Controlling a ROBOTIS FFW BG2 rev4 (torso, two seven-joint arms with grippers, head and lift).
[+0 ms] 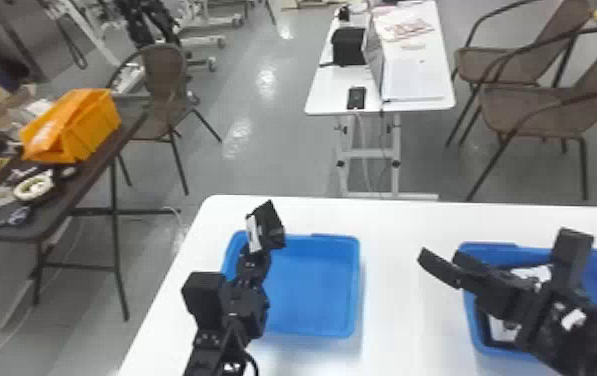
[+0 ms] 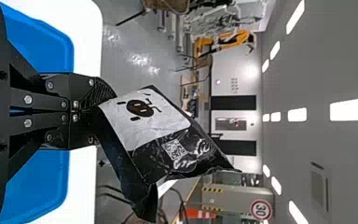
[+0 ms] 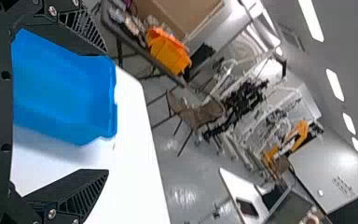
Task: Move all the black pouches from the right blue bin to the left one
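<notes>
Left gripper (image 1: 256,251): clamped on one black pouch (image 1: 273,227), held by its edge and projecting beyond the fingertips, tilted; black film body, white label on one face. Left blue bin (image 1: 312,285): beneath and to the right of the left gripper; smooth plastic, shallow, rectangular with rounded corners, on a smooth white table (image 1: 397,225). Right gripper (image 1: 506,254): spread wide, nothing between its fingers (image 3: 85,193), which are black and wedge-shaped, with slanting ribs. Right blue bin (image 1: 484,246): behind and below the right gripper, partly hidden by it; black and white contents (image 1: 532,272) beside the tool, too covered to count.

Between views: the left wrist view gives the pouch's creased, glossy film, a dark round figure on the label and a square code; the head view gives the label as a narrow pale strip; the right wrist view frames the left blue bin between the spread fingers.
</notes>
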